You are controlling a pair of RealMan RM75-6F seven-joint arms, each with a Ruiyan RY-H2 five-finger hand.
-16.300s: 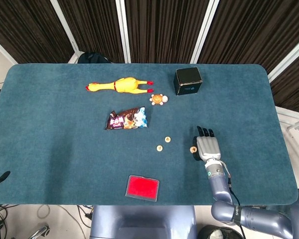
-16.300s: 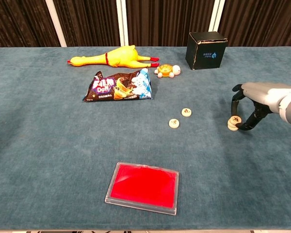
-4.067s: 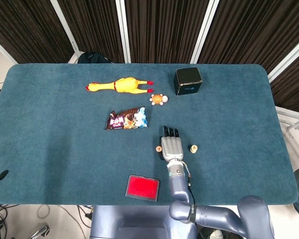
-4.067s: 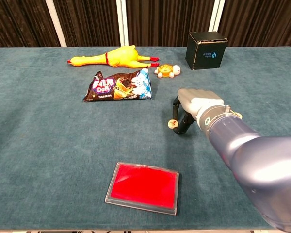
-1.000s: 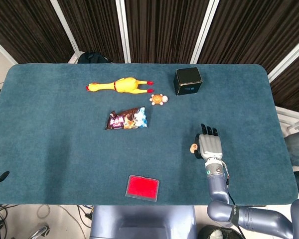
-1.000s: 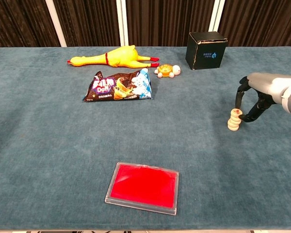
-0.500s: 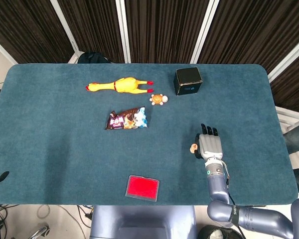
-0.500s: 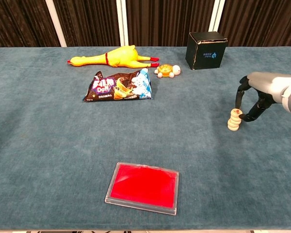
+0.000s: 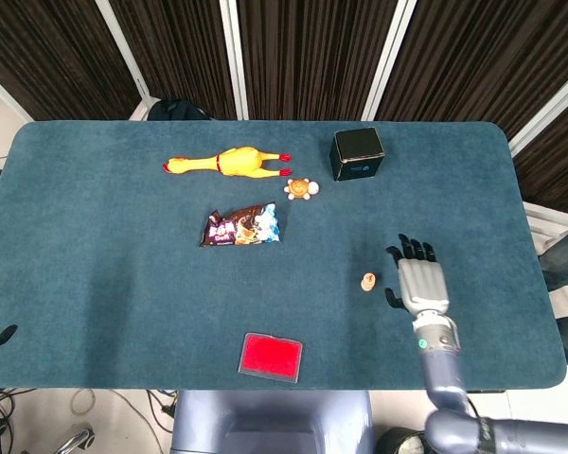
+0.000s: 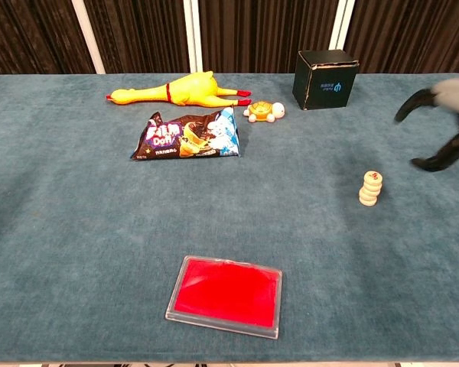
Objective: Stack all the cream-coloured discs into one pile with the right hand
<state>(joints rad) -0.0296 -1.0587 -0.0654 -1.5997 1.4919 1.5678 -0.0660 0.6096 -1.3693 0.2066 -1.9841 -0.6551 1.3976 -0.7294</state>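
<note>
- Blue-green felt table [image 9: 95,236] [image 10: 61,229]; it carries everything listed below
- Right hand [image 9: 421,282] [image 10: 444,126], fingers spread and holding nothing; it sits apart from the pile, off to the pile's right, and is blurred at the frame edge in the chest view
- Yellow rubber chicken [image 9: 229,162] [image 10: 176,89], lying on its side near the far edge, its red feet pointing toward the toy turtle
- Snack bag [image 9: 241,226] [image 10: 187,135], dark with a blue end, lying flat in front of the chicken
- Black box [image 9: 357,153] [image 10: 326,79], standing near the far edge, to the right of the turtle
- Red pad in a clear case [image 9: 271,357] [image 10: 226,295], flat near the front edge
- Toy turtle [image 9: 302,189] [image 10: 265,112], orange and cream, between the chicken and the box
- Pile of cream-coloured discs [image 9: 367,281] [image 10: 371,189], standing upright on the felt with a red mark on the top disc; nothing touches it
- Left hand: only dark tips at the head view's left border; I cannot tell how it is held
</note>
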